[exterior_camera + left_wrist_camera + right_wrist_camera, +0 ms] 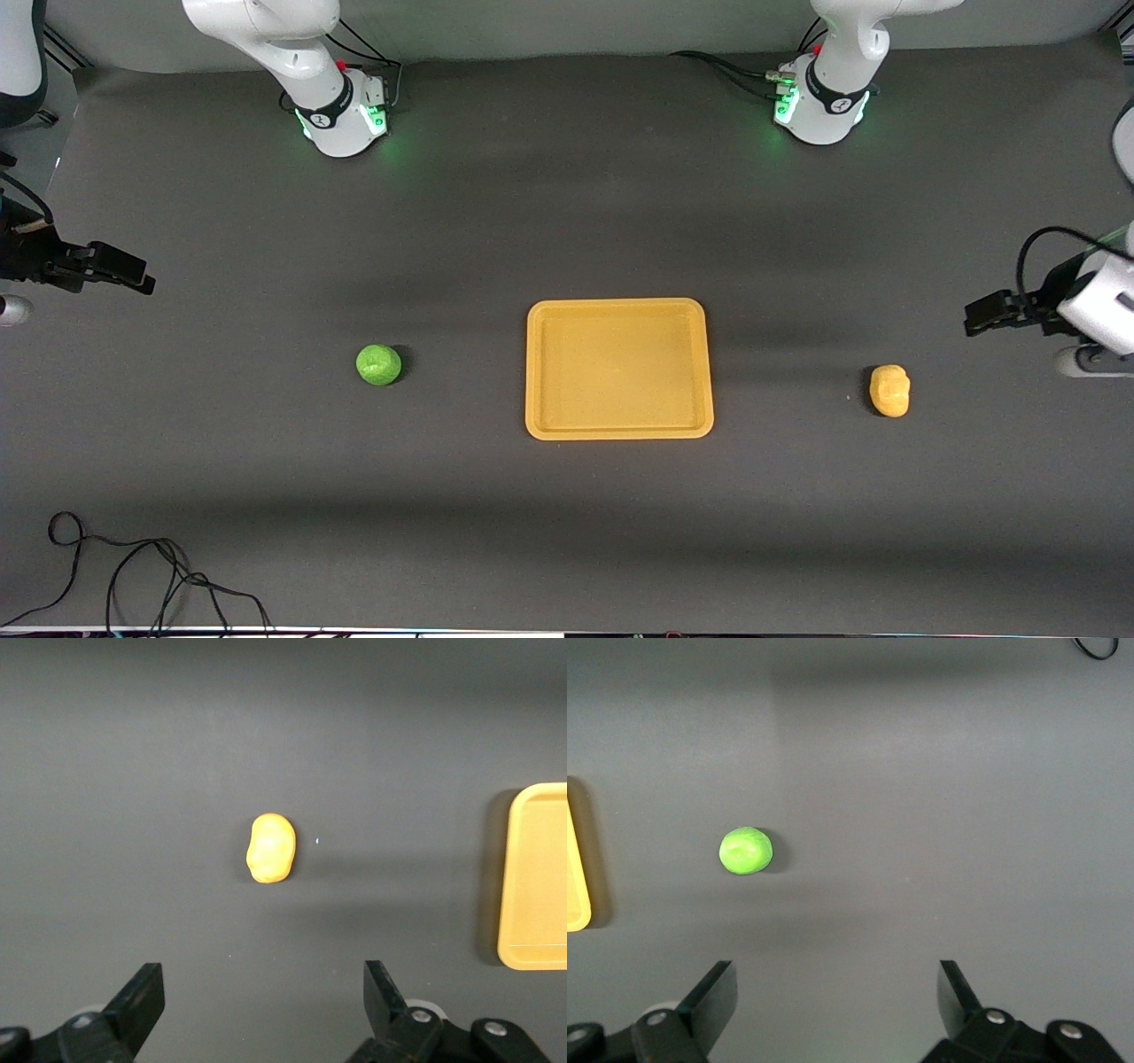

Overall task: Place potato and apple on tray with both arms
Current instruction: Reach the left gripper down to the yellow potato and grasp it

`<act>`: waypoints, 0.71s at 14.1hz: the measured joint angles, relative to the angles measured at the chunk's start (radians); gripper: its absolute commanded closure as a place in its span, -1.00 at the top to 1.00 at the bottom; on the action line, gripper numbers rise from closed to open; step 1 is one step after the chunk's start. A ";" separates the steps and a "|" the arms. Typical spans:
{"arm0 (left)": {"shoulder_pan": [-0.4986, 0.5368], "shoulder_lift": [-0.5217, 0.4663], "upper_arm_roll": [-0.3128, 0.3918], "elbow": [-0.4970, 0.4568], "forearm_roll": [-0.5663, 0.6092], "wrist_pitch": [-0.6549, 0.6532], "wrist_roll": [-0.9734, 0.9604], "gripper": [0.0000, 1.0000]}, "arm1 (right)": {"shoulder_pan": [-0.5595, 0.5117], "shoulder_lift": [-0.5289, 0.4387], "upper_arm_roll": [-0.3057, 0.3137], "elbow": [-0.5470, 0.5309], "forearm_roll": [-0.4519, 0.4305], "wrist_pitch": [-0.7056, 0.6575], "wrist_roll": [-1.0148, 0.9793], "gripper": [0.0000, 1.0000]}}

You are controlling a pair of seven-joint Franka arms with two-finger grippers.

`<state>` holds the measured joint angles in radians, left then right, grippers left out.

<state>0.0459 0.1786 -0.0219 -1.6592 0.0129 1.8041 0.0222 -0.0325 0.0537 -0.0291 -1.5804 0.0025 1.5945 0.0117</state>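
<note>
Small round bright green apple [378,364], plain. Lumpy oval yellow-orange potato [889,390], unpatterned. Flat rectangular orange-yellow plastic tray [619,428], uniform. Dark grey matte table surface [567,221]. Black thin cable [133,576].

The flat rectangular orange-yellow plastic tray [537,877] is cut off by the left wrist view's edge, and only a thin rim strip [576,873] is seen in the right wrist view. Both white jointed arms are cropped at the front view's sides, and a black cable loop [1099,647] is cut at a corner.
</note>
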 measured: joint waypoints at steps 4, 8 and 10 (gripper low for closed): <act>0.004 0.023 0.002 -0.232 0.000 0.262 0.000 1.00 | 0.000 0.000 0.000 0.000 0.000 0.000 0.000 1.00; 0.014 0.077 0.003 -0.395 0.000 0.461 0.000 1.00 | 0.000 0.000 0.000 -0.001 0.000 0.000 -0.003 1.00; 0.014 0.114 0.003 -0.438 0.001 0.549 0.002 0.94 | 0.000 0.000 0.000 -0.002 0.000 0.000 -0.029 1.00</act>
<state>0.0598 0.2922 -0.0184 -2.0969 0.0140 2.3527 0.0244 -0.0326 0.0538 -0.0291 -1.5828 0.0025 1.5940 -0.0175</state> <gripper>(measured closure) 0.000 0.000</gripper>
